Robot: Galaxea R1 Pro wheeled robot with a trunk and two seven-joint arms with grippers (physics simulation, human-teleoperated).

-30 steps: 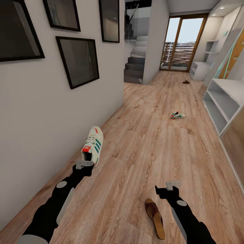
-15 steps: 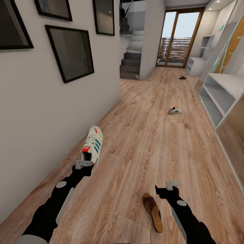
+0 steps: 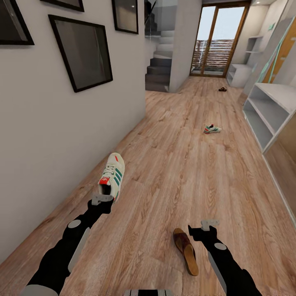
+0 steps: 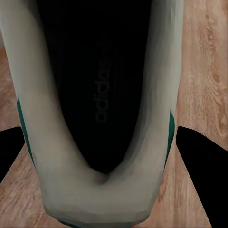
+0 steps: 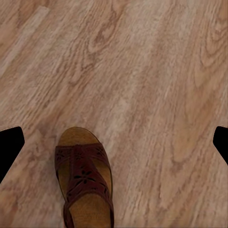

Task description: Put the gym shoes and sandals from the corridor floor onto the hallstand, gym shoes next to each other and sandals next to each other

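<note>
From the head, the left gripper (image 3: 102, 200) held the near gym shoe (image 3: 112, 177) by the wall; a second sneaker (image 3: 212, 129) lay at 1 o'clock, a far sandal (image 3: 222, 89) beyond, near the hallstand (image 3: 239, 75). Left wrist: fingers (image 4: 202, 175) closed on the shoe's heel (image 4: 102, 118), holding it. Right wrist: the right gripper (image 5: 114, 142) gaped above the sandal (image 5: 85, 183), its heel cut off.

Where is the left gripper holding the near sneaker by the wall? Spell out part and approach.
It grips the heel collar of the near sneaker, coming from above and behind. Its heel faces the left gripper, and the wrist view shows the fingers already gripping the narrow heel.
</note>
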